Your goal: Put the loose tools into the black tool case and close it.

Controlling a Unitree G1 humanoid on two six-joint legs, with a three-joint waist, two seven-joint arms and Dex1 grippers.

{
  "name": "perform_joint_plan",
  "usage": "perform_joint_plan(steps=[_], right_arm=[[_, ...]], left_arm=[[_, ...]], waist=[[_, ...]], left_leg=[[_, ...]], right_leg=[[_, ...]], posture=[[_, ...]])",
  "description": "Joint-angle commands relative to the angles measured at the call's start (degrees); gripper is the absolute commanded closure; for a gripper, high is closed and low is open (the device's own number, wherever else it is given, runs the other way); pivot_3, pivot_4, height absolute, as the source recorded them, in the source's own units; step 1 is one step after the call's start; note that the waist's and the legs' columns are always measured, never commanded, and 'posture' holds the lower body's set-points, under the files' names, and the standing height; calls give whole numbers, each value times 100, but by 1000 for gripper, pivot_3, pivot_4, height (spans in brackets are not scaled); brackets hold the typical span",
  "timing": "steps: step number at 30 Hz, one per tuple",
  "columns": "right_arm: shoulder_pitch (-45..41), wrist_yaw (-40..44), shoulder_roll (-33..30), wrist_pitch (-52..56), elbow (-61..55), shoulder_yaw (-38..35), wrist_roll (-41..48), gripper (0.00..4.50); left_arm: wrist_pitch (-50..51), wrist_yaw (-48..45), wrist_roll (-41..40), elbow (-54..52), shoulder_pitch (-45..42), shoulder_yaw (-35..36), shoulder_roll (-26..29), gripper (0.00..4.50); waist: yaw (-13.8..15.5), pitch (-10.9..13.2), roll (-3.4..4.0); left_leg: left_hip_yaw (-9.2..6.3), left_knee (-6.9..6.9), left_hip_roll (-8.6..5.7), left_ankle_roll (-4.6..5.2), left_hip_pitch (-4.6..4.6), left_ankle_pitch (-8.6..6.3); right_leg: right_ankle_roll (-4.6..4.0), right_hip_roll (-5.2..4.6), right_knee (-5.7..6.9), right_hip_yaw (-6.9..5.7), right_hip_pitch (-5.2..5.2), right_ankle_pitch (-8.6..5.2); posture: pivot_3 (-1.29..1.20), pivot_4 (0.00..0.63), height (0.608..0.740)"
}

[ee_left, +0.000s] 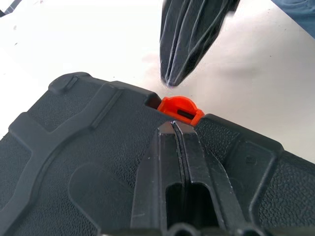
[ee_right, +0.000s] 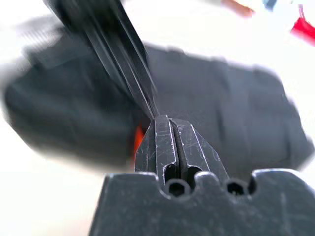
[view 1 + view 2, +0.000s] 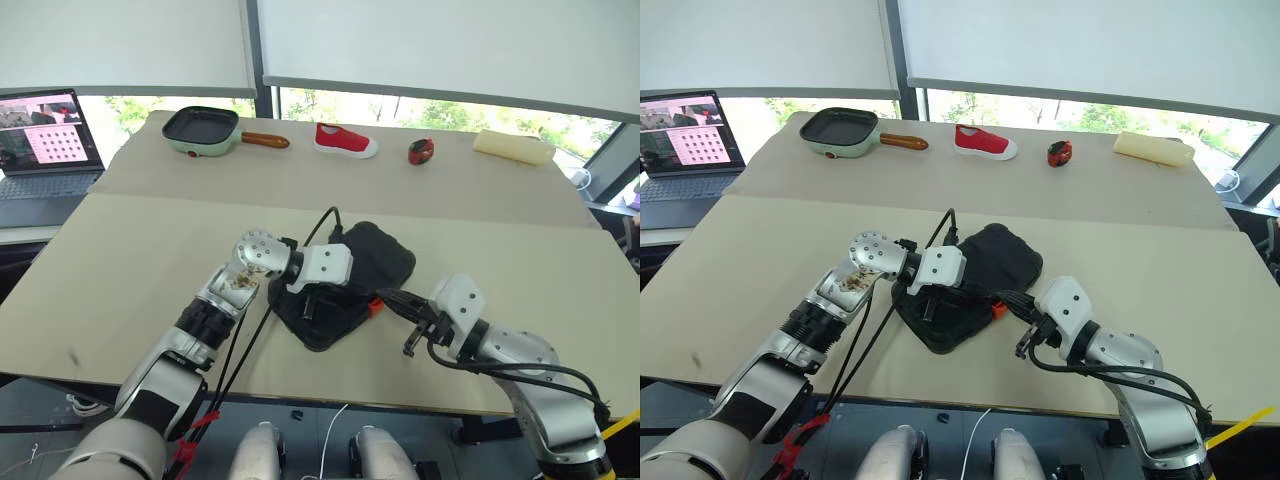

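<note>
Far left, a laptop point(image 3: 40, 145) is sitting w/ its screen glowing pink, on a lower desk beside the big tan table point(image 3: 120, 270). Along the back of the table, left to right, a green square pan point(image 3: 203, 130) w/ a brown handle is resting, then a red shoe point(image 3: 345, 140), then a small red-and-black object point(image 3: 421, 151), then a pale yellow roll point(image 3: 513, 147), all well apart from each other. Near the front middle, the black tool case point(image 3: 375, 255) is lying flat w/ its lid down, and its small orange latch point(image 3: 375, 305) is poking out at the front edge, toward the right. The left gripper point(image 3: 308, 305) is reaching in from the left and its fingers are pressing down on top of the case lid; the two fingers are squeezed tight together w/ nothing btwn them. In the left wrist view the fingertips point(image 1: 173, 129) are sitting on the bumpy black lid right behind the orange latch. The right gripper point(image 3: 392, 298) is coming in from the right side, pointing at the latch and hanging just beside it; can't tell if it's touching. Its fingers are also pinched fully together, holding nothing. In the right wrist view the orange of the latch is peeking out just past those closed fingers.
</note>
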Motion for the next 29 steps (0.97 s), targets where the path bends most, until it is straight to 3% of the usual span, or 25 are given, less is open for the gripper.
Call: perform_joint_plan(steps=[1,8,11,18,22,25,29], right_arm=[[-71,-39,-110,117,52,-48,-10,4500],[-42,446,-819,1075,-229,-813,907,4500],[100,1297,-1582,1202,-185,-1374,1423,3703],[202,2661,-2613,1363,517,-2414,2347,1235],[4,3109,-2970,1486,1152,-2719,2623,16],[-198,3374,-3158,1469,1571,-2770,2676,16],[-356,3528,-3179,1423,1889,-2631,2630,16]], left_arm=[[18,-4,348,288,134,-246,20,4467],[435,-169,31,144,269,165,440,4467],[1128,-419,-471,-420,626,806,1231,3785],[2886,-1102,-1955,-1967,2143,2601,3491,1300],[3799,-1053,-2535,-2564,3186,3763,4259,14],[4156,-997,-2754,-2837,4109,4781,4454,14],[4152,-788,-2894,-3288,4721,5173,4284,14]], waist=[[0,0,1],[-27,-1,3],[-118,1,7],[-221,15,13],[-79,49,-6],[-30,58,-5],[26,59,-4]], left_leg=[[2,0,-2,0,-1,0],[3,-1,-1,0,-1,0],[0,-12,9,0,1,0],[-24,-82,32,0,49,0],[-23,-98,39,-4,40,2],[-2,-99,53,-8,20,3],[13,-105,41,-10,10,1]], right_leg=[[-3,-3,-1,1,-1,2],[-10,-5,-3,1,-2,5],[-17,4,-1,8,-10,2],[-52,29,0,18,-7,-18],[-51,26,-1,8,-23,-28],[-61,11,-8,12,-56,-22],[-59,-11,-9,5,-79,-25]], posture=[[0,150,740],[0,150,740],[0,150,740],[0,150,740],[0,150,740],[0,150,740],[0,150,740]])
